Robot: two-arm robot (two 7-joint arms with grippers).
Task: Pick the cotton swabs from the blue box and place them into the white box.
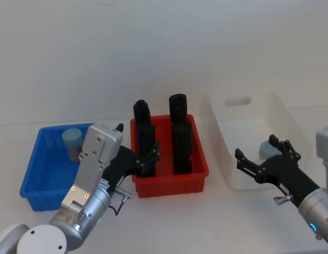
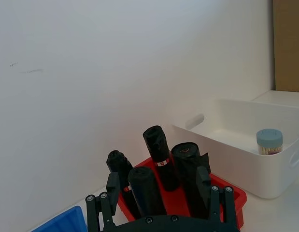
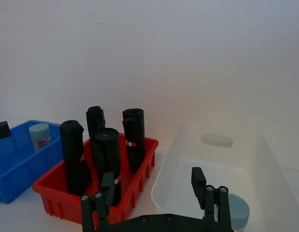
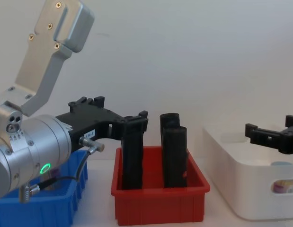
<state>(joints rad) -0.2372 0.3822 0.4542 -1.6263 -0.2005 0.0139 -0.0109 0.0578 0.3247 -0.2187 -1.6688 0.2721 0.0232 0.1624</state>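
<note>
One cotton swab jar (image 1: 72, 142) with a pale blue lid stands in the far part of the blue box (image 1: 34, 180), and shows as the jar (image 3: 39, 135) in the right wrist view. A second jar (image 1: 266, 150) sits inside the white box (image 1: 248, 135), also seen as the jar (image 2: 269, 141) and the jar (image 3: 234, 210). My left gripper (image 1: 149, 157) is open and empty, to the right of the blue box, at the red bin's front left. My right gripper (image 1: 255, 148) is open and empty over the white box's near part, just left of the jar there.
A red bin (image 1: 169, 182) with several tall black rolls (image 1: 180, 137) stands between the two boxes. The left gripper's fingers (image 4: 137, 124) are close to the nearest roll. A pale wall rises right behind the boxes.
</note>
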